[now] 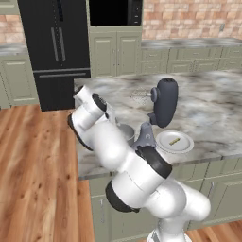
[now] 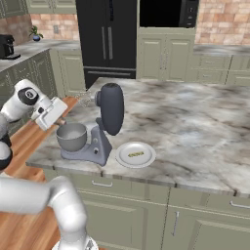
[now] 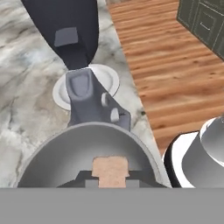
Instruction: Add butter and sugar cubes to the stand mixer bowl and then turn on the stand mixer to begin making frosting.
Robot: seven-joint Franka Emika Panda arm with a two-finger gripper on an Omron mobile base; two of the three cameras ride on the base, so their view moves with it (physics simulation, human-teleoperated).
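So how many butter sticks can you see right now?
1. The butter lies on the white plate on the counter, right of the stand mixer. Others could be hidden behind the mixer or arm.

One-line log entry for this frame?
pincer: shut on sugar cube | position: over stand mixer bowl | butter: on plate | stand mixer head: tilted up

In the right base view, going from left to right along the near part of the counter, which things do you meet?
stand mixer bowl → stand mixer → white plate with the butter on it.
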